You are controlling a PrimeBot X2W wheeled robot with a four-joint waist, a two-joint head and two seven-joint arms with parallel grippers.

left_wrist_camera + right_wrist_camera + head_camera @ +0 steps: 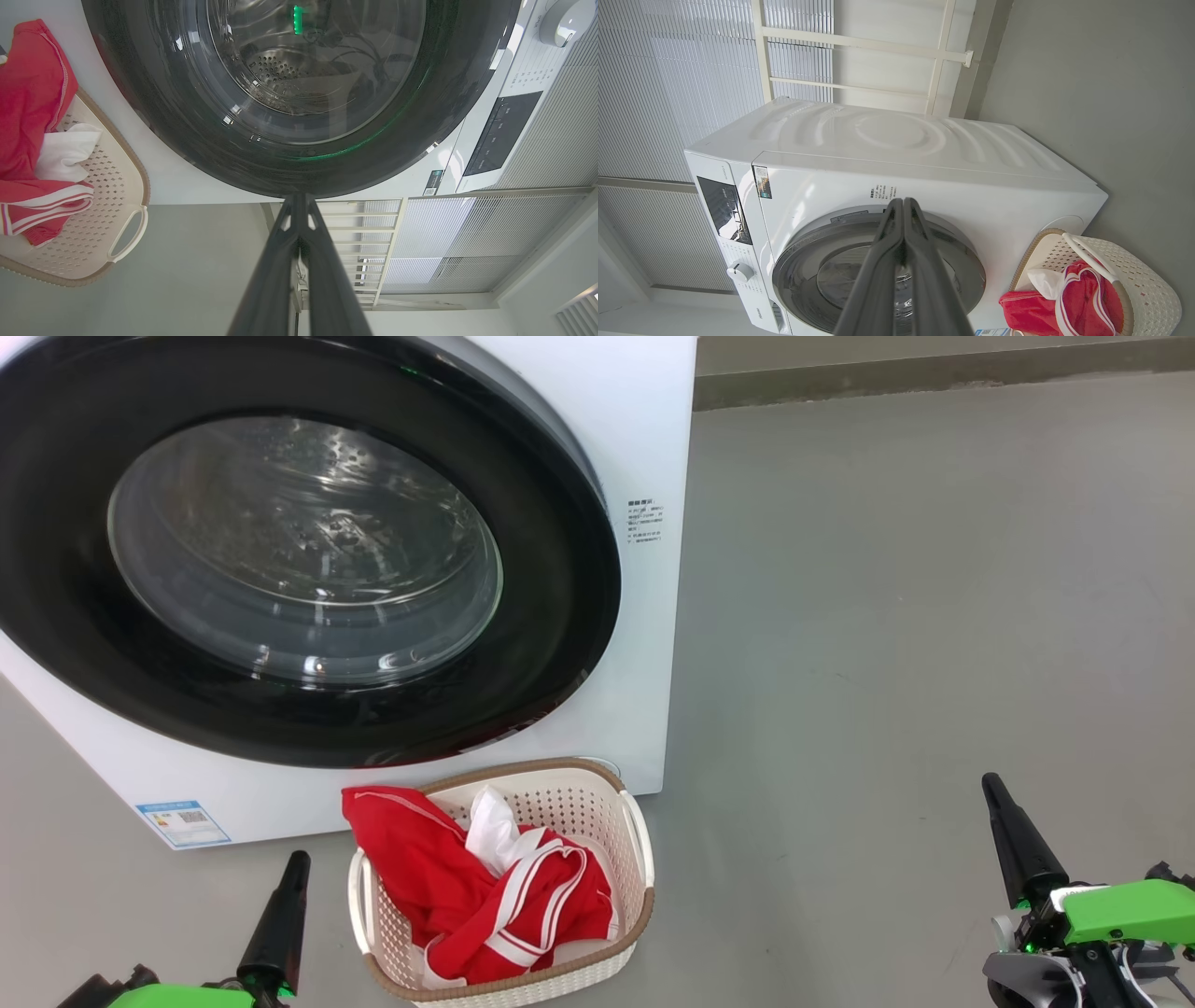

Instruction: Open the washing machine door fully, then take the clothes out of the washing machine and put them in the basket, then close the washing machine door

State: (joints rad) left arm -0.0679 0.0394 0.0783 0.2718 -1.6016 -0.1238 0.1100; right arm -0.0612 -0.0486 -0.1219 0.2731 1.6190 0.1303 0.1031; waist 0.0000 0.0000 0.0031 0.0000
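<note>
Grey floor (887,616) below; idling with both jaws pressed together, gripping nothing. Seeing the clothes (485,896) heaped in the basket (569,807) before the washing machine (644,429), the washing machine door (560,616) apparently sitting flush. Probably wrapping up; needing at most a confirming press.

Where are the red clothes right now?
In the head view the clothes lie in the basket on the floor, just below the washing machine door, nearer the left gripper.
</note>
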